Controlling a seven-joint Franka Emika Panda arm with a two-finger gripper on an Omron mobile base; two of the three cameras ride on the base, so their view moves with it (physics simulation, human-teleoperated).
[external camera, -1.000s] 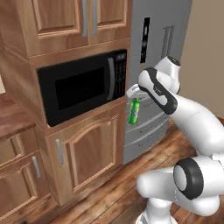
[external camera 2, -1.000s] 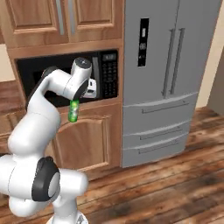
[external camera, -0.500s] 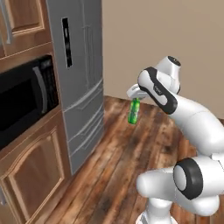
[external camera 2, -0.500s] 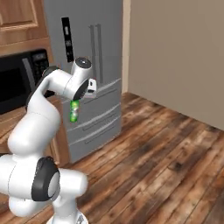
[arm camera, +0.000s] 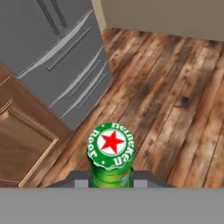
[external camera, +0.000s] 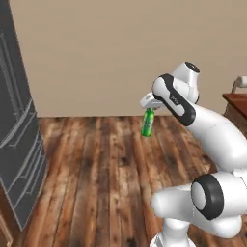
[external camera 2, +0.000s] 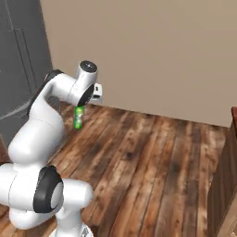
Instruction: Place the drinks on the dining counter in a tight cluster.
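My gripper (external camera: 149, 111) is shut on the neck of a slim green bottle (external camera: 148, 123), one of the drinks, which hangs upright in the air high above the wooden floor. From the other side the gripper (external camera 2: 79, 109) and the bottle (external camera 2: 79, 118) appear left of centre. In the hand view the bottle's green cap with a red star (arm camera: 110, 148) sits right between the fingertips. A reddish-brown counter top (external camera: 236, 100) peeks in at the far right edge, and I cannot tell whether it is the dining counter.
A grey fridge (external camera: 19, 144) stands at the left, also in the right base view (external camera 2: 18, 55) and the hand view (arm camera: 57, 52). A beige wall (external camera: 120, 53) runs behind. Plank floor (external camera 2: 152, 152) spreads ahead. A wood cabinet side (external camera 2: 224, 185) stands at the right.
The whole picture has swung as the base turns: the microwave and cabinets have slid out to the left and the fridge is now at the left edge. The green bottle stays in the gripper.
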